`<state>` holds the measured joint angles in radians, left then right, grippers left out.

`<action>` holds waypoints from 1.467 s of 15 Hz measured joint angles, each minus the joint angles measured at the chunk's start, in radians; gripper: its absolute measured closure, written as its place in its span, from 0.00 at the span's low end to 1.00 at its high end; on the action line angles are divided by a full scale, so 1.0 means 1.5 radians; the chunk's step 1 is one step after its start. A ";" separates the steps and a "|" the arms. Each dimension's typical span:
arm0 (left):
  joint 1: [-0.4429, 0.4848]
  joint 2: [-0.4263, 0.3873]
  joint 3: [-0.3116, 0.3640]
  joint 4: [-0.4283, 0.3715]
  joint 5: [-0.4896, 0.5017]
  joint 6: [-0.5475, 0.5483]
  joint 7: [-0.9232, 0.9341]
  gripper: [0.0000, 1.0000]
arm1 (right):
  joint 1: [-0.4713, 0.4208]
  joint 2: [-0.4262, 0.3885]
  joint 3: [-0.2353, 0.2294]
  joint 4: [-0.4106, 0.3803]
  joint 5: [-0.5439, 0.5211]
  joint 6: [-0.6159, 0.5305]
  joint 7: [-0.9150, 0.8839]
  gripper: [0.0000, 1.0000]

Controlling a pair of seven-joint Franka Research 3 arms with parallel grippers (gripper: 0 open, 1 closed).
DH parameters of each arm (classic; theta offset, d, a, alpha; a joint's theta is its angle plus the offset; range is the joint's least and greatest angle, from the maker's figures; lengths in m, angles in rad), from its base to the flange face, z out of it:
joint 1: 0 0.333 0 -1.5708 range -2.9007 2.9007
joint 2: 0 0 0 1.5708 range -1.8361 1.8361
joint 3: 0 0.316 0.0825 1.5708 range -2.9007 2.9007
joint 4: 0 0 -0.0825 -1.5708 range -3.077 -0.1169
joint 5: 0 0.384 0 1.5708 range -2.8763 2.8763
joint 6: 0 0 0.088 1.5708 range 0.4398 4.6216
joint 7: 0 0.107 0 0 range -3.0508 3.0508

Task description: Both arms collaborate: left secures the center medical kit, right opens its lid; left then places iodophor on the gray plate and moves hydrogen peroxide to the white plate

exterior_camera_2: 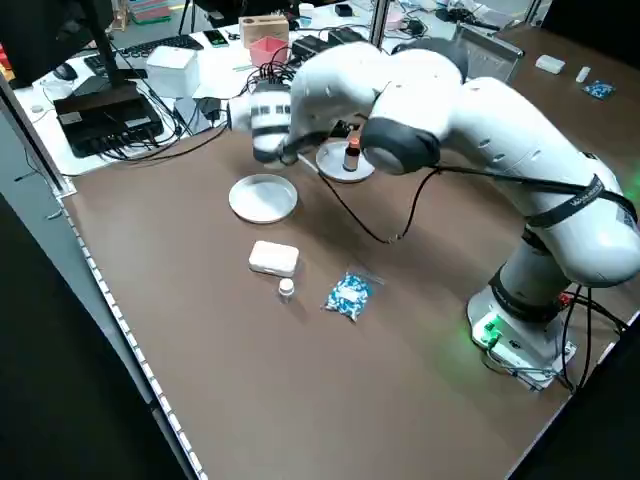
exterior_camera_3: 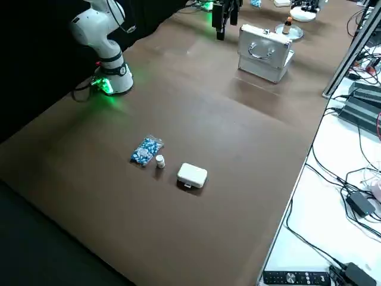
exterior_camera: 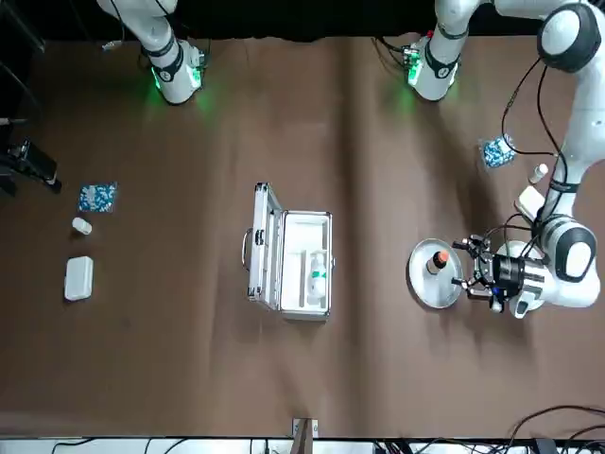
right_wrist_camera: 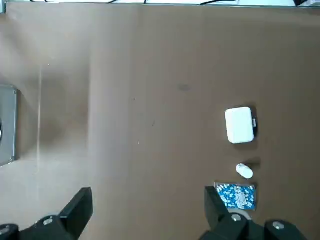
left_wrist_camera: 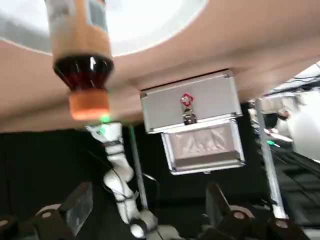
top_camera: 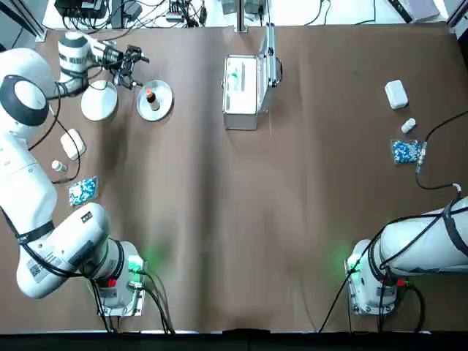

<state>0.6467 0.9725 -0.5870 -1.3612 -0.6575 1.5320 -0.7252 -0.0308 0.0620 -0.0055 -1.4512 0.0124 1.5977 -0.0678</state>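
Note:
The medical kit (top_camera: 241,91) stands open at the far middle of the table, its lid (top_camera: 269,62) upright. Inside lies the hydrogen peroxide (exterior_camera: 319,276), a pale bottle with a teal marking. The iodophor (top_camera: 150,96), a brown bottle, stands on the gray plate (top_camera: 162,107), also seen in the left wrist view as iodophor (left_wrist_camera: 80,55). The white plate (top_camera: 99,102) lies beside it, bare. My left gripper (top_camera: 133,67) hovers open just behind the two plates, holding nothing. My right gripper (right_wrist_camera: 147,210) is open and parked high over the table's right side.
A white box (top_camera: 395,93), a small vial (top_camera: 408,126) and a blue packet (top_camera: 404,151) lie at the right. A similar box (top_camera: 72,142), vial (top_camera: 58,167) and packet (top_camera: 82,191) lie at the left, under the left arm.

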 joint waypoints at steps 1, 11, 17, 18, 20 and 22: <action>-0.016 -0.022 -0.001 0.001 0.015 0.000 0.000 0.00 | 0.000 0.000 0.000 0.000 0.000 0.000 0.000 0.01; -0.207 -0.190 -0.002 0.026 0.220 0.052 -0.005 0.00 | 0.000 0.000 -0.001 0.004 0.000 -0.007 0.000 0.01; -0.302 -0.239 -0.001 0.026 0.310 0.090 -0.005 0.00 | 0.002 0.000 0.002 0.004 0.000 -0.020 0.000 0.01; -0.308 -0.241 0.000 0.026 0.317 0.096 -0.005 0.00 | 0.002 0.000 0.003 0.004 0.000 -0.021 0.000 0.01; -0.314 -0.242 0.000 0.026 0.321 0.108 -0.005 0.00 | 0.003 0.000 0.004 0.004 0.000 -0.021 0.000 0.01; -0.322 -0.242 0.001 0.025 0.322 0.120 -0.005 0.00 | 0.004 0.000 0.004 0.004 0.000 -0.022 0.000 0.01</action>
<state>0.1640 0.6102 -0.5858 -1.3232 -0.1749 1.7115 -0.7326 -0.0253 0.0617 0.0007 -1.4446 0.0129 1.5654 -0.0677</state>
